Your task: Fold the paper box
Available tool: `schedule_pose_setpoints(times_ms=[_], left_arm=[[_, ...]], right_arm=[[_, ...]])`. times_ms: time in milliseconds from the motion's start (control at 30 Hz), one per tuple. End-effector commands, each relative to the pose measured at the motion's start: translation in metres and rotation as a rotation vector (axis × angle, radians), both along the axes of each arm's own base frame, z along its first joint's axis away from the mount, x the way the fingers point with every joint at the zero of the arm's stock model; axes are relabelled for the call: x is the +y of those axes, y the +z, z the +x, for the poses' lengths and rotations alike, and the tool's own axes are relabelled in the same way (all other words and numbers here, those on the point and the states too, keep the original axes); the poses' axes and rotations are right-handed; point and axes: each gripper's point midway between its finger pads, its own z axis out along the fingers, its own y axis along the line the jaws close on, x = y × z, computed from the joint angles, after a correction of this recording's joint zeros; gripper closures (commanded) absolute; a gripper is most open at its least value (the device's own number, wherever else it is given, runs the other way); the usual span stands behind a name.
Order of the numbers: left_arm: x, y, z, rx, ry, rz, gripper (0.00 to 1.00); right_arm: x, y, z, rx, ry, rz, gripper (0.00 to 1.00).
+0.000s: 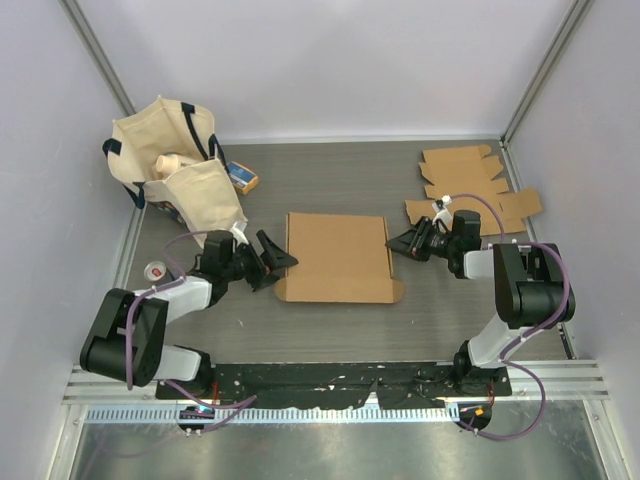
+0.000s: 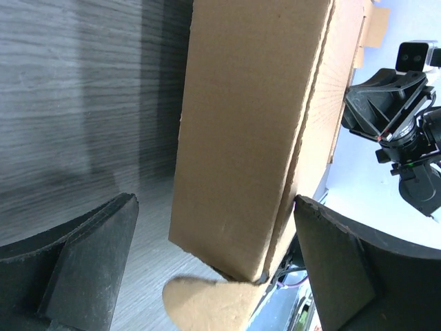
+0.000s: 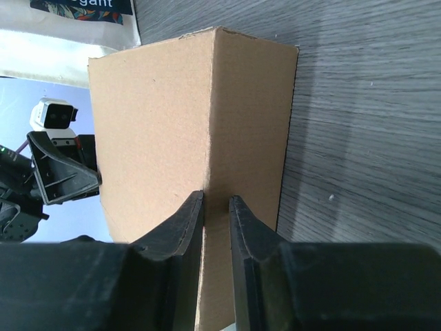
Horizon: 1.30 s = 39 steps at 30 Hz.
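Observation:
The brown paper box (image 1: 337,258) lies mid-table as a low shape with its lid down. Small rounded tabs stick out at its near corners. My left gripper (image 1: 272,262) is open wide just left of it. In the left wrist view the box's end (image 2: 248,124) stands ahead of the left gripper (image 2: 213,200), with a rounded tab (image 2: 207,303) close below. My right gripper (image 1: 400,243) is at the box's right side. In the right wrist view the right gripper (image 3: 217,200) has only a narrow gap, its tips against the box's top edge and side wall (image 3: 186,110).
A cream tote bag (image 1: 175,165) stands at the back left with a small blue-and-orange carton (image 1: 241,177) beside it. Flat cardboard blanks (image 1: 465,185) lie at the back right. A small red-and-white round thing (image 1: 155,270) sits near the left arm.

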Motion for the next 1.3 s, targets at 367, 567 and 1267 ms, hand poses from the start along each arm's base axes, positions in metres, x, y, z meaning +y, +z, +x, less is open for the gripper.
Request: schedule_pose_setpoints(times_ms=[367,567,1267], left_arm=[[-0.047,0.035,0.02,-0.084,-0.148,-0.28,0.03],[-0.054,0.052,0.016,-0.07,-0.156,-0.359,0.23],[-0.019,0.089,-0.049,0.597,0.305,-0.591,0.39]], right_arm=[[-0.015,-0.04,-0.007,0.106,-0.066,-0.079,0.75],[-0.011,-0.021,0.001,0.058,-0.066,-0.118,0.62],[0.046,0.216,-0.058,-0.647,0.095,-0.816,0.14]])
